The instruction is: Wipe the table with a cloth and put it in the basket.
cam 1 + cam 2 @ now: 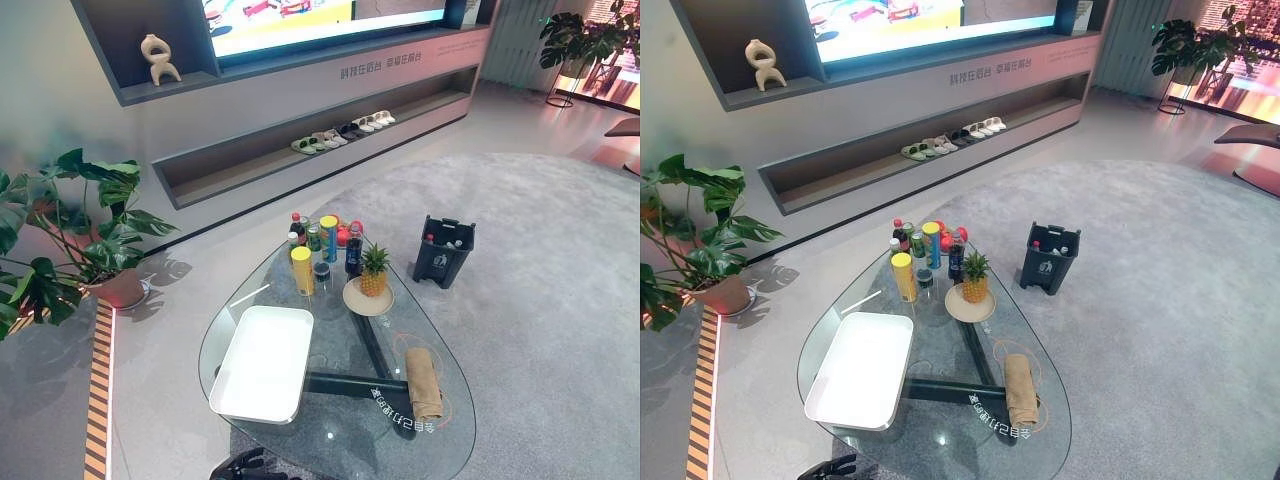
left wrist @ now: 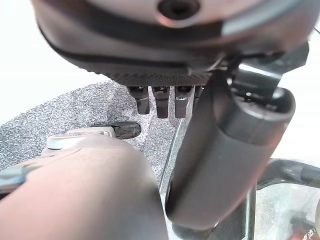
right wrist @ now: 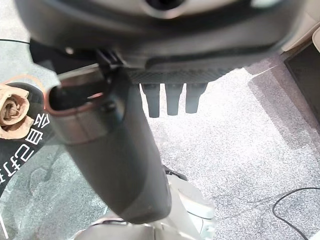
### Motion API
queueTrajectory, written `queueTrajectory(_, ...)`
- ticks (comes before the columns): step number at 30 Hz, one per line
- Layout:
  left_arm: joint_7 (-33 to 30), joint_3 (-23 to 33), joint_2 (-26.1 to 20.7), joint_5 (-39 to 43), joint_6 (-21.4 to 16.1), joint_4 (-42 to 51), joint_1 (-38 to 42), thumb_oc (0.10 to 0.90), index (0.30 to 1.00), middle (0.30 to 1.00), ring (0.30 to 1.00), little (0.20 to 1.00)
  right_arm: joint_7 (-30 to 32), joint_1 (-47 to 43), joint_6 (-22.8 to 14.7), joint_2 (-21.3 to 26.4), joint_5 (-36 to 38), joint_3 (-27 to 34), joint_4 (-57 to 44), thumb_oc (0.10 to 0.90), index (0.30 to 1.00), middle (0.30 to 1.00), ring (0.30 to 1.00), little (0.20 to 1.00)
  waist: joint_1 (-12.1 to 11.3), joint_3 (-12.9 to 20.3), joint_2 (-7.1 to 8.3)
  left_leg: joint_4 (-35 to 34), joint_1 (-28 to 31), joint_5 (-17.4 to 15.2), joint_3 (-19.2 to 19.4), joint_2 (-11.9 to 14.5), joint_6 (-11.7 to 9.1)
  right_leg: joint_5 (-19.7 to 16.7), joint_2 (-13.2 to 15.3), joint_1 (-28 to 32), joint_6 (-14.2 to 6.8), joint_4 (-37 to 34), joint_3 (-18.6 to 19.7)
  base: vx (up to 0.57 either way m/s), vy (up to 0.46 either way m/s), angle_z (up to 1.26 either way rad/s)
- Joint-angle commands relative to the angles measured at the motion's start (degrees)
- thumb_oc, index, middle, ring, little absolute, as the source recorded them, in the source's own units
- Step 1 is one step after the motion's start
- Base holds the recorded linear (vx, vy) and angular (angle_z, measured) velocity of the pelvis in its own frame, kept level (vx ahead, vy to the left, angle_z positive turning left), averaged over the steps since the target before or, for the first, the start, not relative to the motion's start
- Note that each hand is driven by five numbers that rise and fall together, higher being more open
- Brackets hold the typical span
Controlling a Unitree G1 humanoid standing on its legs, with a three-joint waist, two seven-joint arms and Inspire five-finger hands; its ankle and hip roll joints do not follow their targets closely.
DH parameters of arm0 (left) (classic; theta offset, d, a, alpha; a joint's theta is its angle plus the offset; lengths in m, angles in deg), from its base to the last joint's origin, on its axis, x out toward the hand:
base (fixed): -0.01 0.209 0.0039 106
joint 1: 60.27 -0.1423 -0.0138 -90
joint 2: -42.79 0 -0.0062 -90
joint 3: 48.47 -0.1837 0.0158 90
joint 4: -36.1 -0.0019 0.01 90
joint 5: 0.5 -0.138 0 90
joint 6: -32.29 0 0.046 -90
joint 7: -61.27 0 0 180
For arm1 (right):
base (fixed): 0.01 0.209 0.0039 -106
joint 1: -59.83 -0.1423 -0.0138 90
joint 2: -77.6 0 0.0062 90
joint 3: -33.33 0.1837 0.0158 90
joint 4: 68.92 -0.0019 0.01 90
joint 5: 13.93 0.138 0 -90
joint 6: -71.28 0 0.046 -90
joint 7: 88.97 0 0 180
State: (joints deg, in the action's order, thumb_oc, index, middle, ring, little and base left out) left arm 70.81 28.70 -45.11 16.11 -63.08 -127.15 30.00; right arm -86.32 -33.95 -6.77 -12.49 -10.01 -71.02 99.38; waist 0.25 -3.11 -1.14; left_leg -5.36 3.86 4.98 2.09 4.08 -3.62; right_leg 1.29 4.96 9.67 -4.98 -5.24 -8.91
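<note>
- The cloth (image 1: 424, 382) lies rolled on the glass table (image 1: 450, 440), near its right edge, touching neither of my hands.
- A white tray (image 1: 264, 362) sits on the table's left; I take it for the basket.
- My left hand (image 2: 165, 102) hangs released, fingers straight, holding nothing.
- My right hand (image 3: 170, 100) is likewise relaxed over the carpet (image 3: 240, 145).
- Bottles (image 1: 325, 240) and a pineapple (image 1: 373, 270) stand at the far end.

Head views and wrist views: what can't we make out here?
- Bottles: clustered, overlapping, so no count.
- Cloth: cut by the right wrist view's edge.
- Left hand, right hand: fingers straight, holding nothing; fingertips barely show.
</note>
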Motion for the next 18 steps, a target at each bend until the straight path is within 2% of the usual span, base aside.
queueTrajectory(1,0.3,0.3,-0.6,-1.2,-1.5,-2.8,6.8,0.800,0.900,0.900,0.900,0.900,1.1,-4.9,0.4,0.4,-0.3,-0.3,2.7,0.800,0.900,0.900,0.900,0.900,-1.0,-2.5,0.79,0.4,2.7,-6.1,1.2,0.0,-1.1,-1.9,1.7,-2.7,-2.4,0.6,0.6,0.00,0.000,0.00)
queueTrajectory(18,-0.3,1.1,-0.9,-0.2,-1.6,-2.7,6.7,0.800,0.900,0.900,0.900,0.900,0.8,-4.8,-0.4,1.0,-0.6,0.3,3.3,0.800,0.900,0.900,0.900,0.900,-1.1,-2.7,0.72,0.4,2.5,-6.0,1.1,0.1,-1.2,-1.9,1.8,-2.7,-2.5,0.4,0.4,0.00,0.000,0.00)
